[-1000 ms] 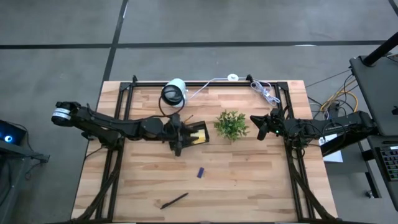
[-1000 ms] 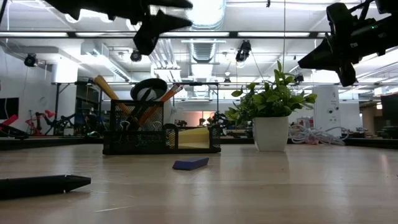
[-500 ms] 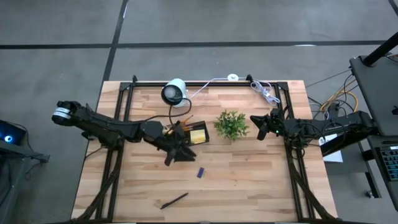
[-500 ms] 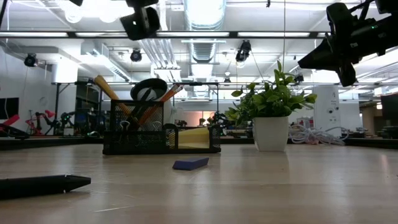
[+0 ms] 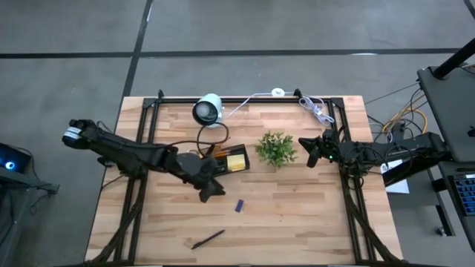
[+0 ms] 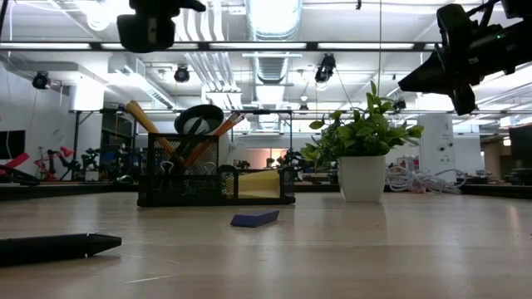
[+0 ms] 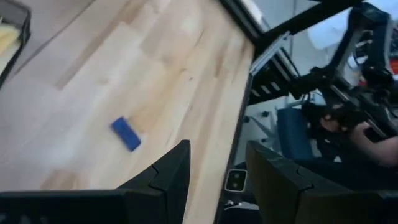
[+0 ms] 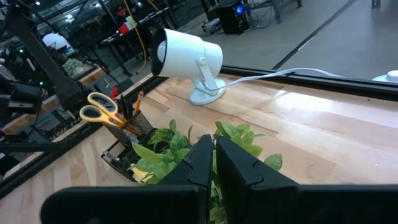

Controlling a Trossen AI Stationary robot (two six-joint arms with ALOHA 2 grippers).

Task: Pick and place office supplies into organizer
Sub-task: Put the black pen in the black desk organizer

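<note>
The black mesh organizer (image 5: pixel 226 158) (image 6: pixel 216 183) stands mid-table, with orange pencils (image 8: pixel 138 102), yellow-handled scissors (image 8: pixel 102 109) and a yellow sticky-note pad (image 5: pixel 236 162) in it. A small blue piece (image 5: pixel 240 205) (image 7: pixel 126 134) lies flat on the wood nearer the front. A black pen (image 5: pixel 208 239) (image 6: pixel 54 247) lies near the front edge. My left gripper (image 5: pixel 211 190) (image 7: pixel 217 162) hangs open and empty above the table, just on the near side of the organizer and left of the blue piece. My right gripper (image 5: pixel 306 150) (image 8: pixel 213 158) waits shut beside the plant, at the right.
A white camera-like device (image 5: pixel 209 110) stands behind the organizer. A potted green plant (image 5: pixel 276 150) (image 6: pixel 362 158) stands to its right. A white coiled cable (image 5: pixel 315 110) lies at the far right corner. Bare wood spans the table's near half around the blue piece and pen.
My left gripper has drawn away from above the organizer toward the table's near edge at about the same height. It has rolled about its own axis and tipped up from pointing steeply down to a shallower slant. Its fingers stay open.
</note>
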